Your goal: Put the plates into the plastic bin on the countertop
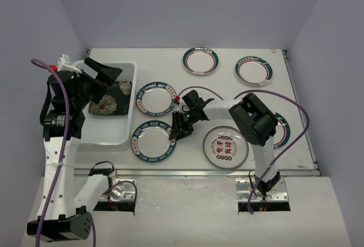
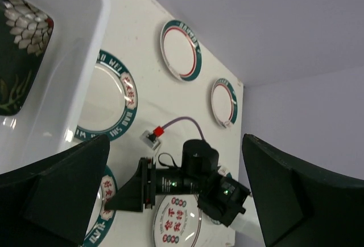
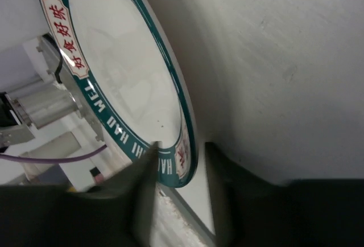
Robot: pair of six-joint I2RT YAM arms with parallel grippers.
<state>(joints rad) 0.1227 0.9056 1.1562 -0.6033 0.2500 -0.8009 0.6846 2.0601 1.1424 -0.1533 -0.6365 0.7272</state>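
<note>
The plastic bin [image 1: 122, 136] stands at the left of the countertop [image 1: 159, 59], with a square black flowered plate [image 1: 111, 99] lying in it. My left gripper [image 1: 102, 73] hangs open and empty over the bin's far end. My right gripper [image 1: 176, 127] is down at the right rim of the near teal-rimmed plate [image 1: 152, 140]. In the right wrist view the right gripper [image 3: 181, 147] stands astride that plate's [image 3: 114, 59] rim: one finger rests on the rim's inside, the other stands just clear outside. The left wrist view shows the bin [image 2: 85, 59] and the black plate [image 2: 17, 48].
Other plates lie on the countertop: a teal-rimmed one [image 1: 154, 98] beside the bin, two red-ringed ones [image 1: 201, 60] [image 1: 253, 70] at the back, one with red characters [image 1: 225, 146] near the front. Another [image 1: 282, 130] is partly hidden behind the right arm. A metal rail [image 1: 193, 173] edges the front.
</note>
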